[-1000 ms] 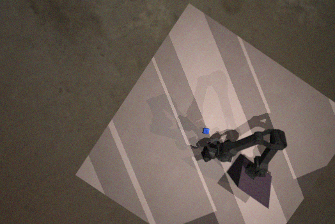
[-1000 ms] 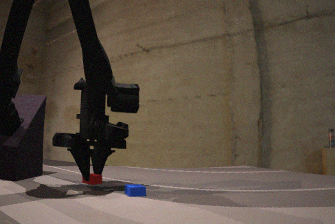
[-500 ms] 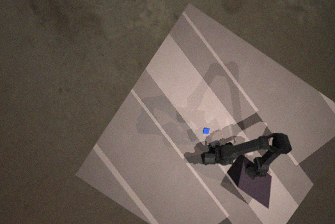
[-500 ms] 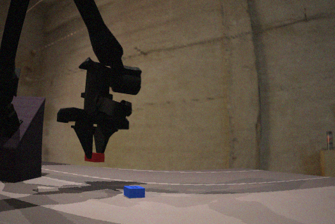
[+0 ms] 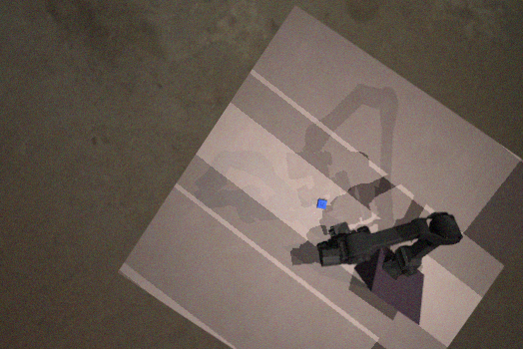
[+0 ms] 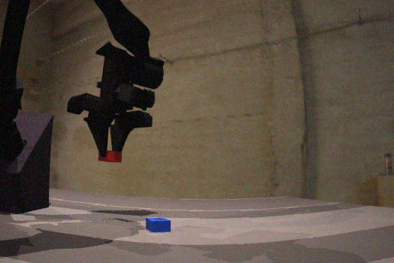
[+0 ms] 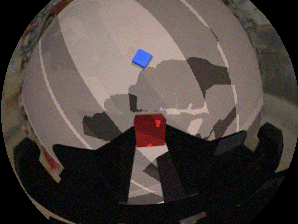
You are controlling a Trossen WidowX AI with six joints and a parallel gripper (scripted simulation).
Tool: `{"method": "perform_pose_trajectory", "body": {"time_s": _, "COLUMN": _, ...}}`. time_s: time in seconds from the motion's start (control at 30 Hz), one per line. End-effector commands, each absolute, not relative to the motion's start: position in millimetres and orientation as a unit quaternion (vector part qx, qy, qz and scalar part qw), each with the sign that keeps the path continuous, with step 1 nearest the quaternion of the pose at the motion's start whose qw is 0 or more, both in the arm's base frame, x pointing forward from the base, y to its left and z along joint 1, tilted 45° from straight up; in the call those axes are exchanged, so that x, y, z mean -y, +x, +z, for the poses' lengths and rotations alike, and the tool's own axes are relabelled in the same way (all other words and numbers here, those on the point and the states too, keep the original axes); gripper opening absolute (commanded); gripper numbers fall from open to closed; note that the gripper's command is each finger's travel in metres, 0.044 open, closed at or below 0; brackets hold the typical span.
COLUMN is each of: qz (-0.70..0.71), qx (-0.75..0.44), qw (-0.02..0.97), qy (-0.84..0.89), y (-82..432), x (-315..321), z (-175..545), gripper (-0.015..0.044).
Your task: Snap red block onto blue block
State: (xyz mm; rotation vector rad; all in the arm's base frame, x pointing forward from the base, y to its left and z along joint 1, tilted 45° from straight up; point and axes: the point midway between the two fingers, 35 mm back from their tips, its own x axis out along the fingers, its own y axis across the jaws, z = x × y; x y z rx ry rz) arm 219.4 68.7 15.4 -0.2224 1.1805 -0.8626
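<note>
Closed on the red block (image 6: 115,156) (image 7: 150,131), with one fingertip of the black gripper (image 5: 339,241) (image 6: 110,154) (image 7: 150,131) pressed to either side of it. Held up off the pale table (image 5: 210,255) (image 6: 240,254) (image 7: 45,95), well apart from its surface. Lying nearly level in the exterior view, wider than tall, with the longer visible extent running sideways, roughly from finger to finger. Nearly square in the wrist view, with edges almost parallel to that picture's sides and no clear long axis across that face. Hidden from the top view beneath the gripper.

Farther out, flat on the table and well apart from the red block, a blue block (image 5: 322,203) (image 6: 158,225) (image 7: 142,58). Wider than tall from the exterior, with its raised detail facing up. Turned askew to the red block in the wrist view, one corner towards the gripper; nearly square there too, so hard to name a long axis.

Above the gripper, a bent black arm (image 5: 399,234) (image 6: 128,31). Near the arm's lower end, a dark purple wedge-shaped stand (image 5: 401,292) (image 6: 37,166).
</note>
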Motion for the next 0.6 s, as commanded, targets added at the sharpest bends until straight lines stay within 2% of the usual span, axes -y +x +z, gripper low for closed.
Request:
{"method": "perform_pose_trajectory", "body": {"time_s": 0.0, "qz": -0.405, "qx": -0.530, "qw": 0.741, "qy": -0.079, "y": 228, "x": -69, "z": 18, "gripper": 0.0000}}
{"method": "perform_pose_trajectory", "body": {"time_s": 0.57, "qz": -0.482, "qx": -0.459, "qw": 0.745, "qy": 0.044, "y": 292, "x": -32, "z": 18, "gripper": 0.0000}}
